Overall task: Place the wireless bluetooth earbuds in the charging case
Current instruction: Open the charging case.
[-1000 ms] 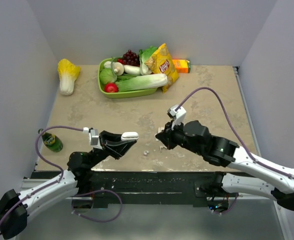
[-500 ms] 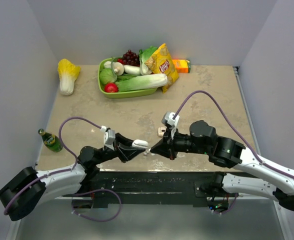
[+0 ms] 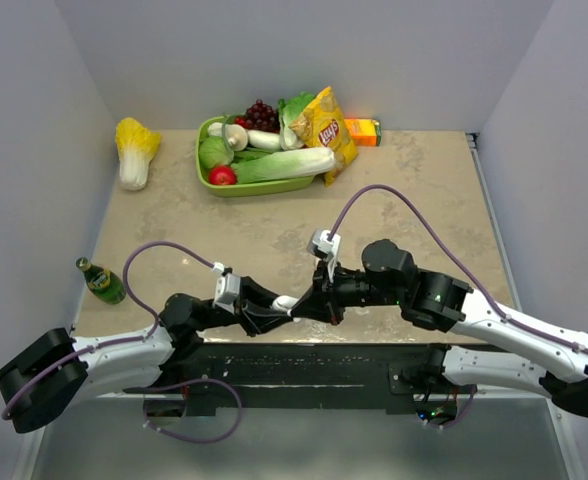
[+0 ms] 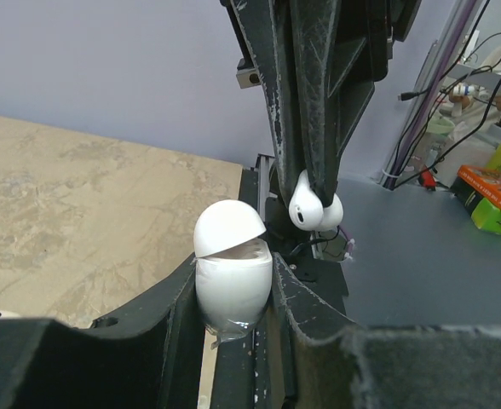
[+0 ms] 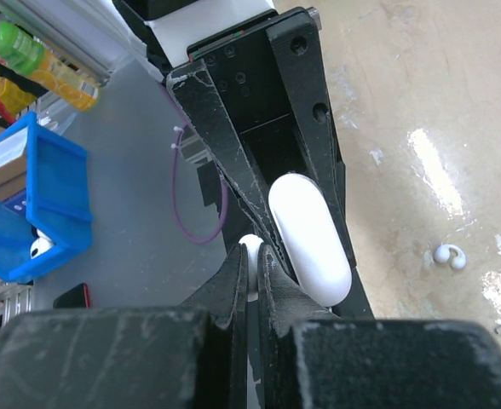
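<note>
L fingers (image 3: 261, 313) holding the white case, R fingers (image 3: 314, 301) pinched tight, tips near-touching

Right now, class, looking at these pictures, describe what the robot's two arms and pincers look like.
The left arm and right arm have white shells with black joints. A purple cable loops to each wrist, beside a small white camera block. The pincers' black fingers are scuffed pale.
</note>
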